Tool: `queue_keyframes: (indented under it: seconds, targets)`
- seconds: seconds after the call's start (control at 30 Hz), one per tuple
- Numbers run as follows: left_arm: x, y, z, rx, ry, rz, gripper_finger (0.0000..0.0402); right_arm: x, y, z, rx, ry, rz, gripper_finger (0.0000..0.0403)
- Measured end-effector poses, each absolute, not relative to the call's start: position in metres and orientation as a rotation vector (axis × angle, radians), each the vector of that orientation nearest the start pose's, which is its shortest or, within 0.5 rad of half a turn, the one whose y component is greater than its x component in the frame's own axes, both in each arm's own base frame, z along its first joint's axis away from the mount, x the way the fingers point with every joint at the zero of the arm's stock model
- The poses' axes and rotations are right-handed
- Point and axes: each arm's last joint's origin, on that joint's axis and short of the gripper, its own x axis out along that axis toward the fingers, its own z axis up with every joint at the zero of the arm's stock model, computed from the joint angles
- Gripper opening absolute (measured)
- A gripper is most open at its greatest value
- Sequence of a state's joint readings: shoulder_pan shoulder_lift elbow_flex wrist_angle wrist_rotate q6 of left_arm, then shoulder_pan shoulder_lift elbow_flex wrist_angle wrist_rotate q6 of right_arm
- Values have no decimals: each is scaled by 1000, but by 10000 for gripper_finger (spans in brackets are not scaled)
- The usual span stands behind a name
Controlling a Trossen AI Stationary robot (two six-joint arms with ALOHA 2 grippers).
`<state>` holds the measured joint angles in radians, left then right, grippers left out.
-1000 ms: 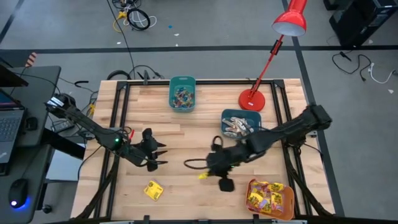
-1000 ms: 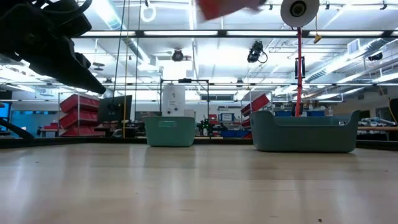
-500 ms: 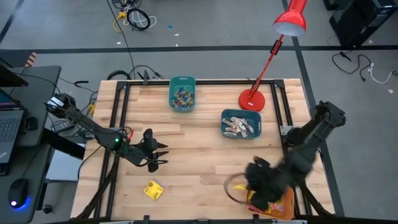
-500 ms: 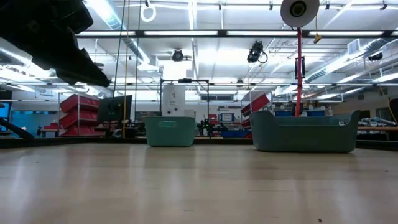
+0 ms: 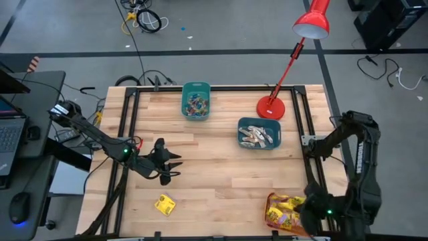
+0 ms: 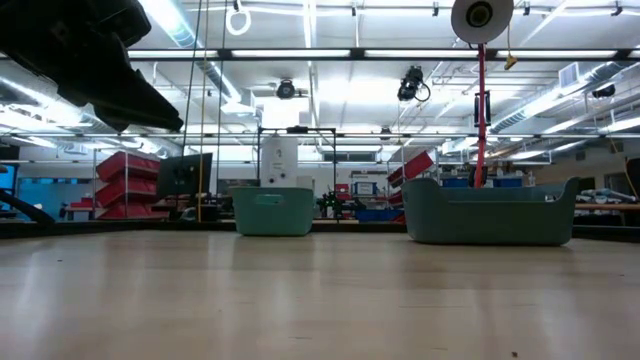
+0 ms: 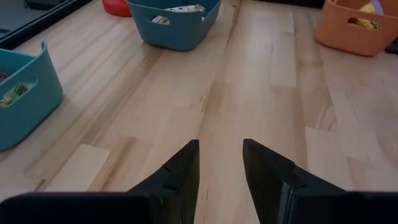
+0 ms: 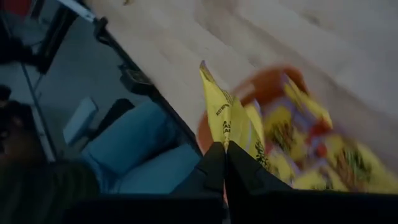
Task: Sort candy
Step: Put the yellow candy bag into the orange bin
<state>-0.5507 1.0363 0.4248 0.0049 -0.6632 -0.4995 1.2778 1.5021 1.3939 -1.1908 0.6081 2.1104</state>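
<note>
Yellow packet in the right gripper: the right gripper (image 8: pixel 225 155) has its fingers pressed together on the corner of a square yellow candy packet (image 8: pixel 231 121); the dark print on it is too small and blurred to read.
Right gripper, place: at the lower right of the high view, by the orange bin (image 5: pixel 289 214), close to the front edge of the table.
Orange bin: full of yellow packets with dark print; in the right wrist view it lies under the held packet, and no brand name can be read.
Loose yellow packet (image 5: pixel 164 204): it lies alone on the wooden table (image 5: pixel 214 154), lower left of the high view, well apart from the orange bin.
Left gripper (image 5: pixel 171 167): left of centre in the high view, well above the table; its fingers (image 7: pixel 177 177) are spread with nothing between them, only bare wood.
Teal bin, top centre (image 5: pixel 196 100): holds tiny blue, red and orange pieces.
Darker teal bin (image 5: pixel 259 133): right of centre, holds pale whitish stick-shaped pieces; the marks on the wrappers cannot be read.
Red desk lamp (image 5: pixel 271 106): its base stands just above the darker teal bin, the shade is at the upper right.
</note>
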Motion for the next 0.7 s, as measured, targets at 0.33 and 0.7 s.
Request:
queue_keyframes:
  seconds: [0.33,0.7]
  targets:
    - [175,-87,188,-140,449,236,126,78,268,246,1025,873,-385,0]
    - [176,-86,188,-137,441,250,126,74,259,201,993,949,-393,2]
